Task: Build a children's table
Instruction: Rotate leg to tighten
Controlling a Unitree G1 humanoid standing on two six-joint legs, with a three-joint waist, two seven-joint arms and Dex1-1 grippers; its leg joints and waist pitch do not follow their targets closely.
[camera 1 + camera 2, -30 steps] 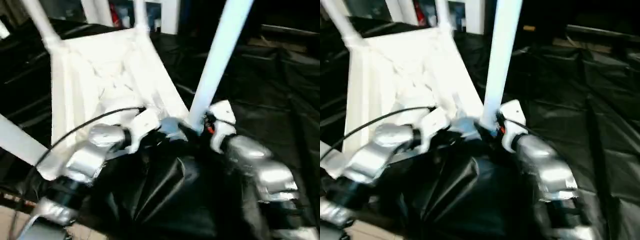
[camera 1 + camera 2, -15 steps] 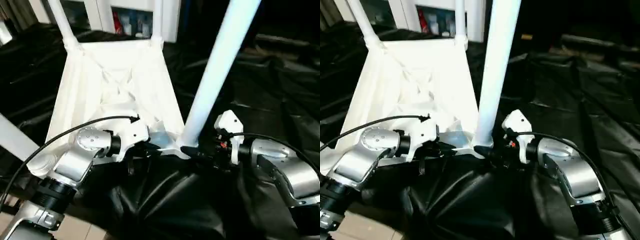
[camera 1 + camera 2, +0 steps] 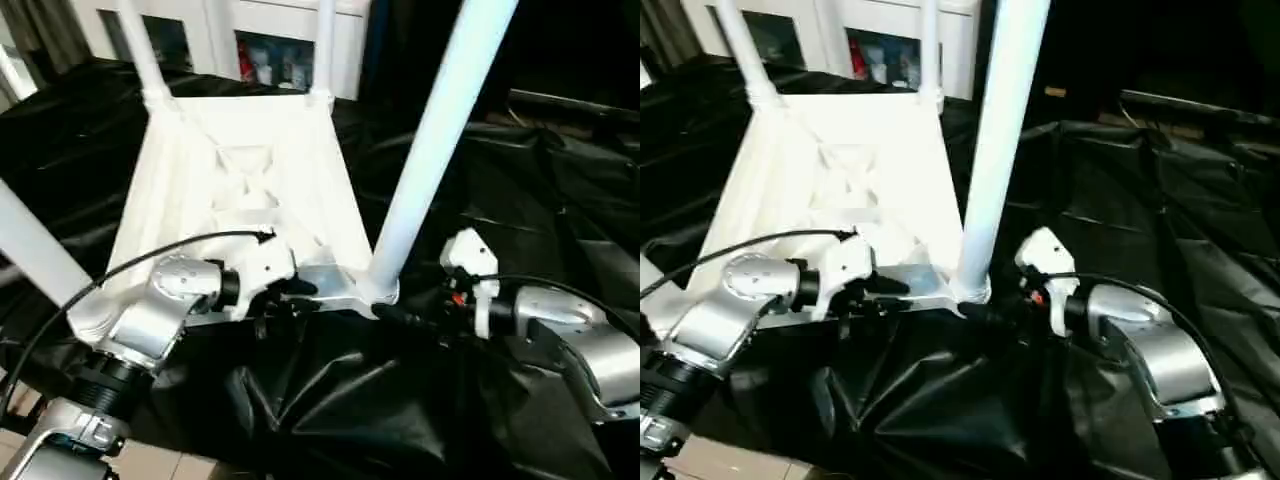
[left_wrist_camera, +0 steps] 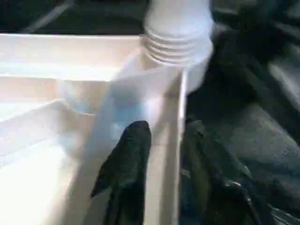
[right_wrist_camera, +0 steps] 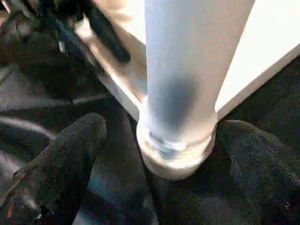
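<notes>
the table top [image 3: 240,190] is lying upside down on the black sheet [image 3: 520,190], ribbed underside facing up, with a leg standing in each corner socket that can be seen. the near right leg [image 3: 425,165] is rising steeply from its socket [image 3: 375,292] at the corner closest to the robot.

compared with a second ago, the right gripper [image 3: 1005,312] is drawing back from the base of this leg: earlier its fingers were pressed in against the socket, and now they are standing wide apart, one on either side of the leg's foot and clear of it, as the right wrist view shows with a finger [image 5: 65,159] well off the white tube. the leg is staying upright without this support.

the left gripper [image 3: 290,297] is also changing. it was pinched tight on the near rim [image 4: 176,140] of the top; now its fingers are parting, one finger [image 4: 129,164] lying inside the rim and the other outside, loosely straddling the wall rather than clamping it.

taken together, this is suggesting that the near right leg is now seated and that both arms are letting go. the leg at the near left corner [image 3: 35,255] is slanting away more than the others, so it may be needing a check before the table is being turned over onto its feet.
</notes>
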